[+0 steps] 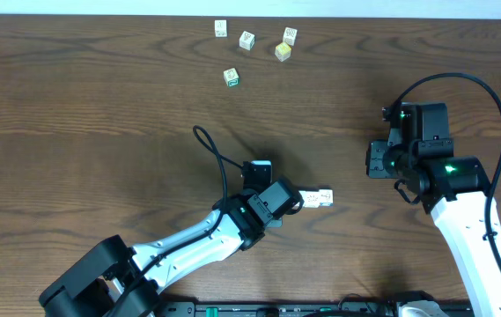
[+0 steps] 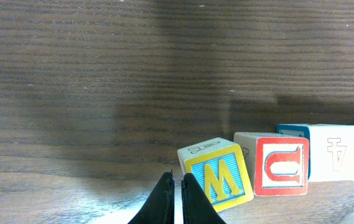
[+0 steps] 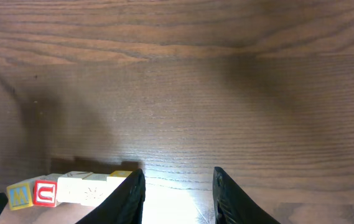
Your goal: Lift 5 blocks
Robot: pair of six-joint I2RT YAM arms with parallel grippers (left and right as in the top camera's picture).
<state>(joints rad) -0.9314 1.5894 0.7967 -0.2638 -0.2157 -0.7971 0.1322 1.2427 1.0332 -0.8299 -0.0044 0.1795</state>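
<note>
The blocks lie in a short row (image 1: 320, 197) on the table, just right of my left gripper (image 1: 298, 199). The left wrist view shows a yellow-bordered M block (image 2: 217, 180), slightly skewed. Right of it stand a red-bordered U block (image 2: 280, 166) and a whitish block marked 4 (image 2: 332, 152). My left gripper (image 2: 177, 179) is shut with nothing in it, its tips close beside the M block's left side. In the right wrist view the row (image 3: 83, 186) ends in a plain yellow block (image 3: 121, 174) behind the left finger. My right gripper (image 3: 178, 180) is open and holds nothing, off to the row's right.
Several other cubes sit near the far table edge: a green-bordered one (image 1: 231, 77), a pale yellow one (image 1: 283, 51) and whitish ones (image 1: 246, 40). The left arm's black cable (image 1: 215, 154) loops over the table's middle.
</note>
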